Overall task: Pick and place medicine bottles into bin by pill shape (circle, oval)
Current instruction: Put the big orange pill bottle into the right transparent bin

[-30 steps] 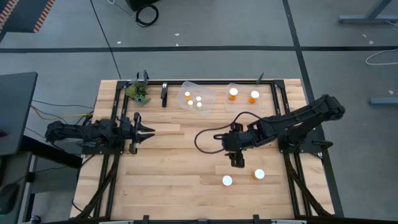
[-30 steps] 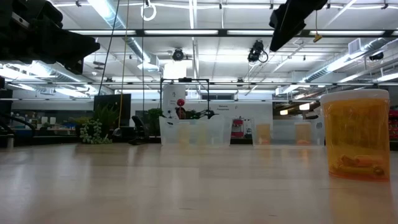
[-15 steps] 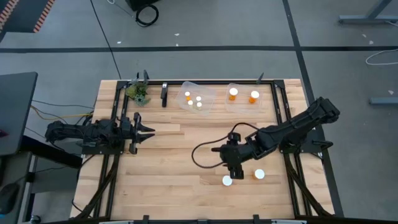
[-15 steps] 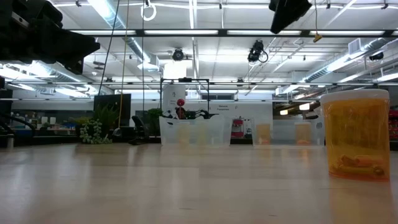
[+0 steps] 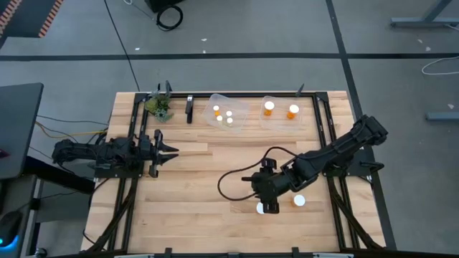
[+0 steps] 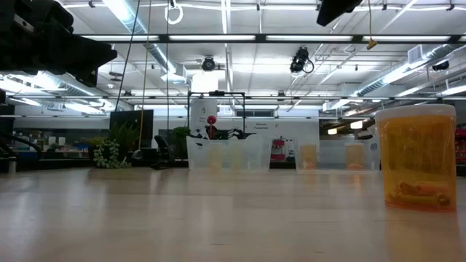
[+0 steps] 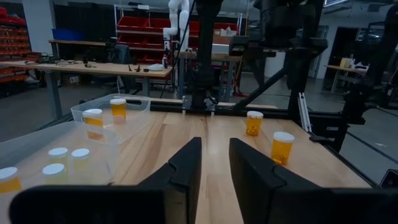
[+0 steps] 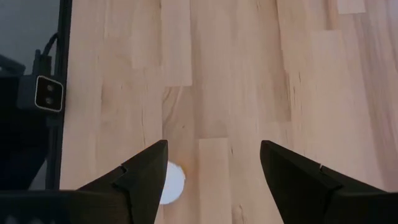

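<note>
A table [image 5: 186, 193] of pale wooden planks with a black frame is seen centre frame in the high view, standing on a grey floor crossed by dark lines. A small green plant [image 5: 158, 106] stands at the table's upper left. In the low view a workshop room with ceiling strip lights and shelving is seen behind.

Two clear bins lie along the table's upper edge: the left bin [image 5: 228, 113] holds white-capped bottles, the right bin [image 5: 282, 109] two amber bottles with white caps.

Two medicine bottles stand at lower right of the table: one white-capped bottle [image 5: 262, 208] and, near it, an amber bottle [image 5: 298, 201]. In the low view an amber bottle [image 6: 416, 157] with oval pills at its bottom is seen at right.

The right gripper [image 5: 269, 206] is held over the white-capped bottle, fingers wide apart and holding nothing. The left gripper [image 5: 171, 151] waits at the table's left, fingers slightly apart with nothing between them.
</note>
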Action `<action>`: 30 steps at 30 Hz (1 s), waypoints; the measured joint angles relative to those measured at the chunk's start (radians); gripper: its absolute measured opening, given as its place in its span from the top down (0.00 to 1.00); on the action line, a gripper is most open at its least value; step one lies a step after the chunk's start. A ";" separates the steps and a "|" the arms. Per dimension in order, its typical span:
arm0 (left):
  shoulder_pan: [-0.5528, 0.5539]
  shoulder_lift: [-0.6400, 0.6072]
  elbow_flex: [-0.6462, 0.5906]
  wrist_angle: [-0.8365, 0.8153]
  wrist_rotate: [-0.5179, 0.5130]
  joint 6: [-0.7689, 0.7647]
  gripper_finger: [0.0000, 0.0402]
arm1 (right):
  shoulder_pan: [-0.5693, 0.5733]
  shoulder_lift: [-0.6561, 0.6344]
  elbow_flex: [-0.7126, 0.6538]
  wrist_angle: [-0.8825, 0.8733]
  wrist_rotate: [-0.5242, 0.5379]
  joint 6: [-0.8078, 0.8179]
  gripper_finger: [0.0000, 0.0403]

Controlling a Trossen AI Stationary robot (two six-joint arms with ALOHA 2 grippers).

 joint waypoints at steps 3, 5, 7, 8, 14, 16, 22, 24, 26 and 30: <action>0.000 0.000 0.000 0.000 0.000 0.000 0.77 | 0.021 0.000 0.000 0.005 0.001 0.014 0.35; 0.000 0.000 0.000 0.000 0.000 0.000 0.77 | 0.035 0.000 0.000 0.008 0.007 0.029 0.35; 0.000 0.000 0.000 0.000 0.000 0.000 0.77 | 0.049 0.000 0.000 0.008 0.025 0.035 0.35; 0.000 0.000 0.000 0.000 0.000 0.000 0.77 | 0.056 0.003 0.000 0.008 0.036 0.034 0.35; 0.000 0.000 0.000 0.001 0.000 0.000 0.77 | 0.070 0.084 -0.002 0.008 0.018 -0.027 0.35; 0.000 0.000 0.000 -0.001 0.000 0.000 0.77 | 0.069 0.110 -0.002 0.010 -0.001 -0.045 0.35; 0.000 0.000 0.000 0.000 0.000 0.000 0.79 | 0.038 0.171 -0.001 0.024 -0.067 -0.099 0.35; 0.000 0.000 0.000 0.000 0.000 0.000 0.78 | 0.024 0.189 0.015 0.022 -0.094 -0.109 0.35; 0.000 0.000 0.000 0.001 0.000 0.000 0.78 | 0.016 0.211 0.043 0.011 -0.110 -0.127 0.35; 0.000 0.000 0.000 0.001 0.000 0.000 0.77 | 0.021 0.262 0.142 -0.059 -0.108 -0.173 0.35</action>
